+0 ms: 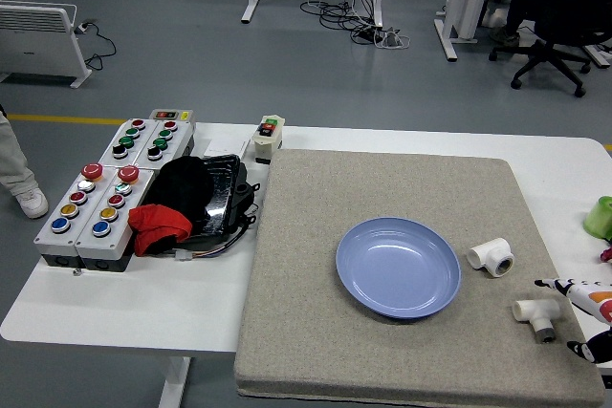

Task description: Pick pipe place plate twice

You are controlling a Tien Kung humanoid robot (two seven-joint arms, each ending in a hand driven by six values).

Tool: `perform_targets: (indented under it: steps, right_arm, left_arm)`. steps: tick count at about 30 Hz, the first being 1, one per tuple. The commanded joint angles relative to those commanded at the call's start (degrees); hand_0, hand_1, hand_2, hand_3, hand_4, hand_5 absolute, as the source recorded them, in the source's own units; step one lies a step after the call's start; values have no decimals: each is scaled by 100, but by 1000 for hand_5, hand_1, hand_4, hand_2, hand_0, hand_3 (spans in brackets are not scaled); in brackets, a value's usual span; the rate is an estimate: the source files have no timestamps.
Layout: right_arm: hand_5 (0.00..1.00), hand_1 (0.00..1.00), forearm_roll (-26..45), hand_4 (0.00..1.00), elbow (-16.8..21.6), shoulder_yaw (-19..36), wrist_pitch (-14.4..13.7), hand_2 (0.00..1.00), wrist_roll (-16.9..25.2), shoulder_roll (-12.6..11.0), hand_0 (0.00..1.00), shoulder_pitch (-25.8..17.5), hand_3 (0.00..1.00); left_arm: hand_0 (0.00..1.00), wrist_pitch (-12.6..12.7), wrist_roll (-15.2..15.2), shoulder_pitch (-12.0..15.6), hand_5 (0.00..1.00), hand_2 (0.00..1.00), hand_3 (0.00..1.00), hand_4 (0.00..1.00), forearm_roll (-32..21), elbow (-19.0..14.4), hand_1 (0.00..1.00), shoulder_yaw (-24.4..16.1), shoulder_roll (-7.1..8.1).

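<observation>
At centre lies our shallow round blue plate [398,267], empty on the grey felt mat [316,332]. Right of it sit two white plastic pipe fittings, a tee [491,256] and a smaller one [536,312]. Our right hand [585,317] waits at the edge, fingers spread, holding nothing. We should close on the smaller fitting's body, lift cleanly, and clear the plate's rim before releasing.

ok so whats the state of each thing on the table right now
plate: empty, flat on the mat
tee pipe: on the mat, right of the plate
second pipe: on the mat, untouched
right hand: open, at the right edge, holding nothing
green cup: at the right edge
</observation>
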Motion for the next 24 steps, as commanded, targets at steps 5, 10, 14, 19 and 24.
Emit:
perform_targets:
  steps: [5,10,14,19,24]
  right_arm:
    - [2,971,17,759,-39,-31,14,998,-9,51,998,54,998]
    - [2,971,13,759,-152,-106,43,998,-31,146,998,160,998]
    - [2,972,-16,767,-251,-167,68,998,-47,206,998,240,998]
    - [2,950,-99,774,-396,-178,73,998,-46,279,998,311,998]
    - [2,862,-155,763,-437,-175,107,922,-37,297,964,354,917]
  left_arm:
    - [625,0,4,-1,998,575,592,283,8,0,571,-4,-1]
    - [625,0,1,2,998,575,592,283,5,-1,571,-3,-2]
    - [625,0,0,-1,998,575,595,283,5,-1,569,0,-5]
    - [625,1,-3,-8,998,575,595,284,-3,-3,569,7,-6]
    - [625,2,-1,-12,998,575,595,284,-5,-3,570,4,-8]
